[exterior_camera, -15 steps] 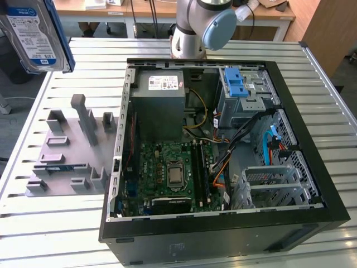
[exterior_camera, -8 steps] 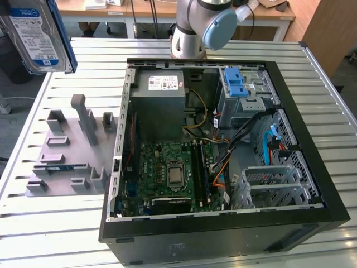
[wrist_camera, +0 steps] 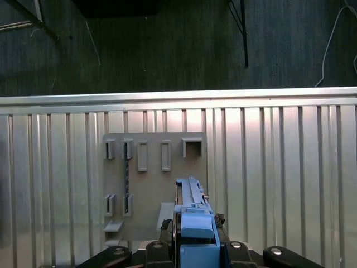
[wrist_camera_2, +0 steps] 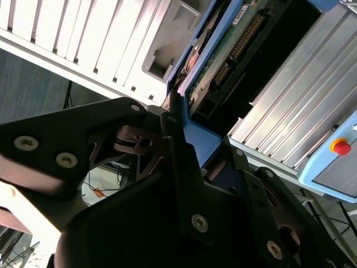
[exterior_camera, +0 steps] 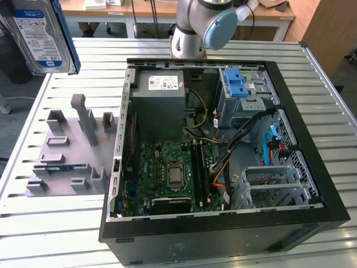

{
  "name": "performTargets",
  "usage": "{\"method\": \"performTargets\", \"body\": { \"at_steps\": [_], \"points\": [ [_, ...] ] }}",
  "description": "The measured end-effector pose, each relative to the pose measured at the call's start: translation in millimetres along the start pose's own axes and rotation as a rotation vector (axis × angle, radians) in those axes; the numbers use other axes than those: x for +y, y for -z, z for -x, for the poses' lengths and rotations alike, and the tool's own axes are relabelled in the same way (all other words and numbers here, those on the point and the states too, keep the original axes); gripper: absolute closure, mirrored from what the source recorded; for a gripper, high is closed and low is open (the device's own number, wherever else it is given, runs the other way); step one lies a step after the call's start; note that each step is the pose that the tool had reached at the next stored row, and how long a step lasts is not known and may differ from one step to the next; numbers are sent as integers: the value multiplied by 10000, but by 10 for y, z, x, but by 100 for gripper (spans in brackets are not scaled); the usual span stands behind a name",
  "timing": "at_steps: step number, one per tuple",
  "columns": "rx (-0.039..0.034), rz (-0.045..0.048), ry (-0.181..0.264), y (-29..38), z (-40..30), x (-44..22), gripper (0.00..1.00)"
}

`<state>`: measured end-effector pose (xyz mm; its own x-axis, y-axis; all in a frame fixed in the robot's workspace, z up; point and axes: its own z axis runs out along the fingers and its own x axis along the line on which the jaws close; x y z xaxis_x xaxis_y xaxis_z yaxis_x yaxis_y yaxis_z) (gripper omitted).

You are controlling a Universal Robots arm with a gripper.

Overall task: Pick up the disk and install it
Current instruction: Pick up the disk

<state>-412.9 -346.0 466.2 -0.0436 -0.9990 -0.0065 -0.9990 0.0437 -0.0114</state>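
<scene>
Hanging high off the slatted metal worktop [exterior_camera: 56, 234], the disk [exterior_camera: 39, 36] sits up and to the exterior view's left of the open computer case [exterior_camera: 223, 234], over the grey holder plate [exterior_camera: 62, 155] lying just beside the case. Its label faces the exterior camera, and its long axis runs up and down, slightly tilted. In the first wrist view it shows edge-on, reaching from the tool toward the plate. The tool [wrist_camera_2: 203, 142] is clamped on the disk's blue frame [wrist_camera: 196, 231]. The arm [exterior_camera: 195, 25] stands behind the case. Past the worktop are dark floor [wrist_camera: 167, 50], cables and wooden benches [exterior_camera: 150, 8].
</scene>
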Motion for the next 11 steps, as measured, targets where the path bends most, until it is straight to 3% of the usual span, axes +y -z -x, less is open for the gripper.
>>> {"method": "performTargets", "body": {
  "at_steps": [5, 11],
  "points": [
    [1, 6, 0, 0, -12, -62, 64],
    [-1, 6, 89, -1, -26, -81, 64]
  ]
}}
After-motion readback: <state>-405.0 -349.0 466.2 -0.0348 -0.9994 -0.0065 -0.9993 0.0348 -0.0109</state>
